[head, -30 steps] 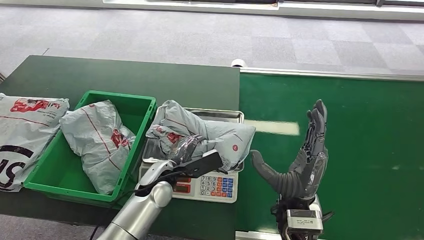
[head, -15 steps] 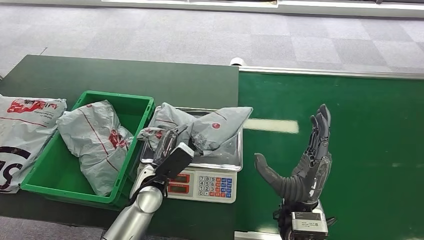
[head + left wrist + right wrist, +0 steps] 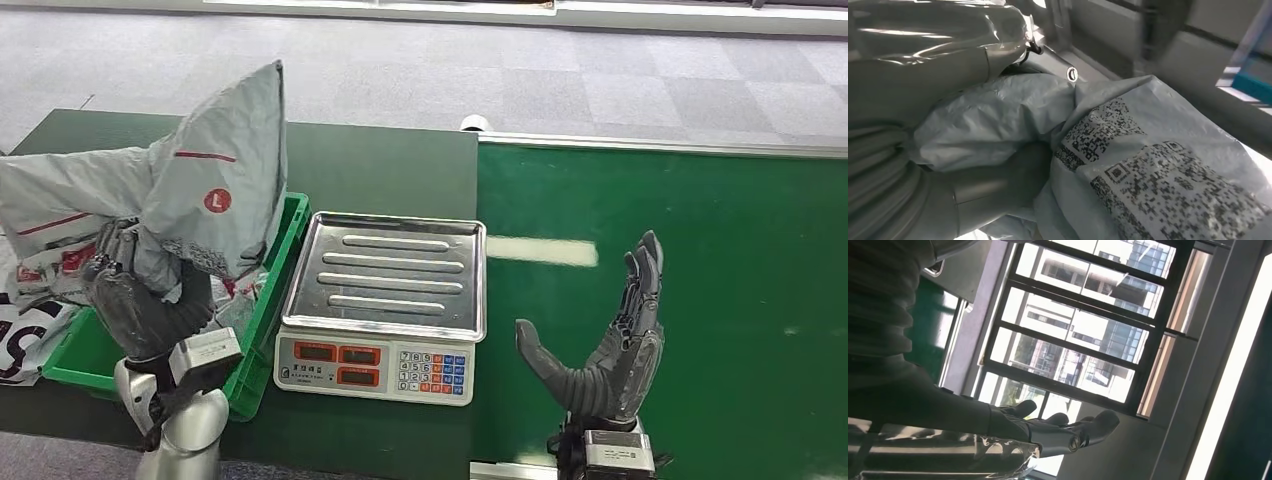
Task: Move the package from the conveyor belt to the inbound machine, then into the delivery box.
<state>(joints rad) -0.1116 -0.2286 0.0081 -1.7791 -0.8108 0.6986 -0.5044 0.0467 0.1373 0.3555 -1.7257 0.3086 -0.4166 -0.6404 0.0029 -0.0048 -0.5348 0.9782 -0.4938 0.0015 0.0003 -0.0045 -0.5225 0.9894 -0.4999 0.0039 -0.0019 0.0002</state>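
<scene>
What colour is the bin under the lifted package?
Green bin, clearest in the head view.

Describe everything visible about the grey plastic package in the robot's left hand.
The grey plastic package is a soft, crinkled mailer bag with a red stripe and a round red logo. The left hand grips its lower end and holds it upright, one corner pointing up, above the green plastic crate. The left wrist view shows printed QR-style codes on it.

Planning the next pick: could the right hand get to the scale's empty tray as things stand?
Probably yes: the right hand is open over the conveyor belt just beside the scale, nothing between them.
</scene>
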